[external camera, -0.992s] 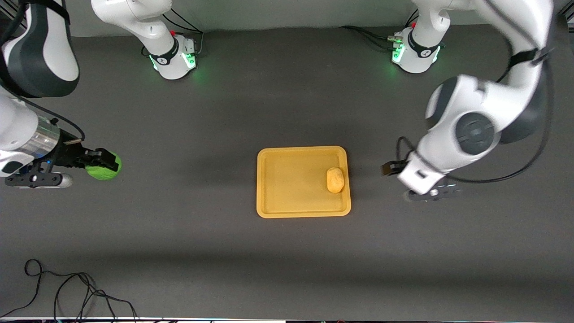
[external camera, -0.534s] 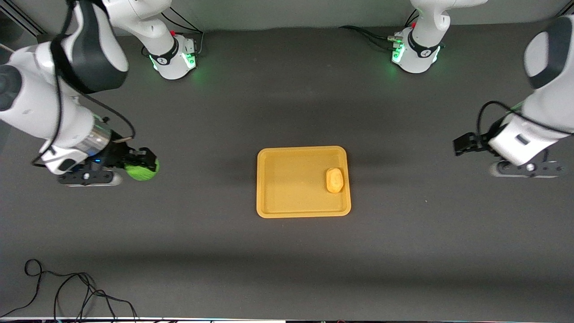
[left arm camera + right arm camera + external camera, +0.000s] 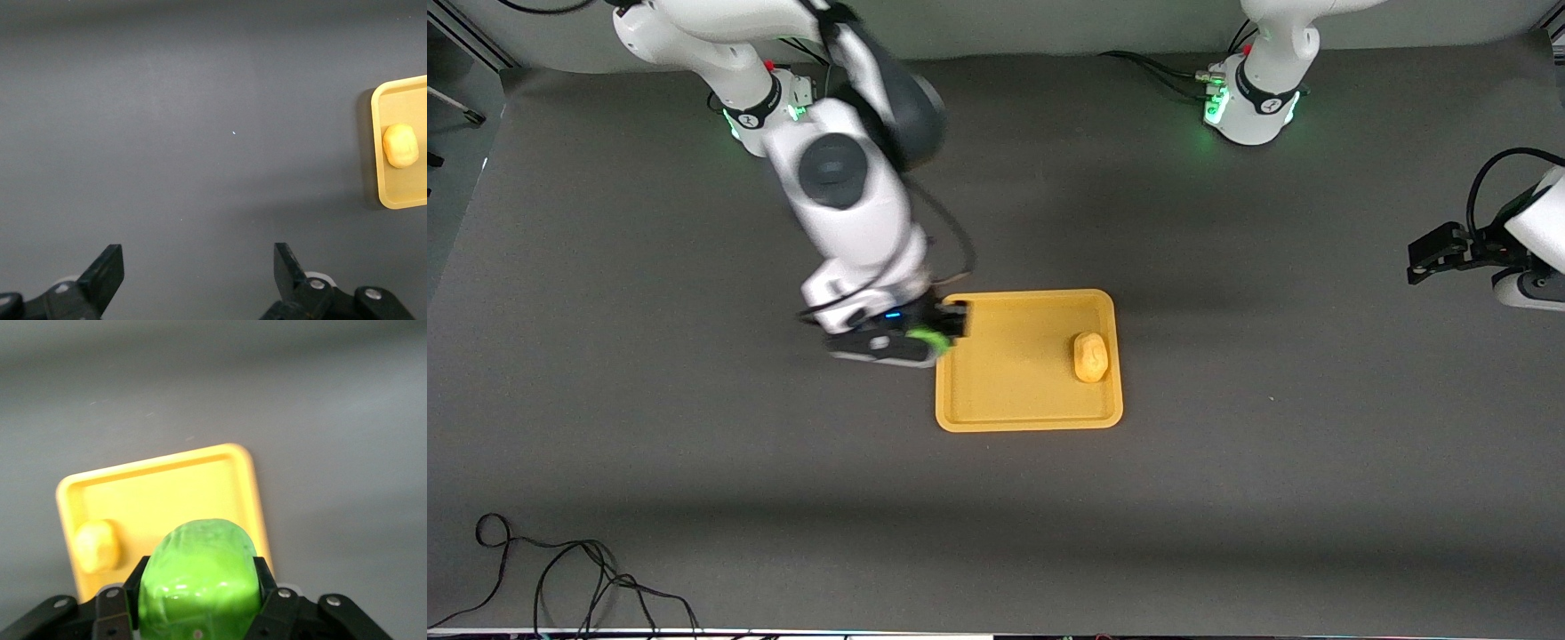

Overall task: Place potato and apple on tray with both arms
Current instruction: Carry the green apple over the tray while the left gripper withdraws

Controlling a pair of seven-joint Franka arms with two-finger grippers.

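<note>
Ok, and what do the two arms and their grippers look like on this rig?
Both arms are glossy white with dark grey joint bands, round dark joint caps and black cables. Bases glow green, with small red parts. The right gripper and left gripper are black, two-fingered, with silver screws; a blue light shows on the right wrist.

From my seat the bench [image 3: 1227, 498] reads as a matt dark grey covering, smooth and even. The tray [image 3: 1005, 391] looks like smooth yellow-orange plastic with a soft sheen. The potato [image 3: 1090, 356] has a dull, slightly lumpy skin. The apple [image 3: 199, 577] is glossy green, catching highlights. I see the arms [image 3: 854, 204] in shiny white shells, and each hand [image 3: 193, 277] in matt black.
</note>
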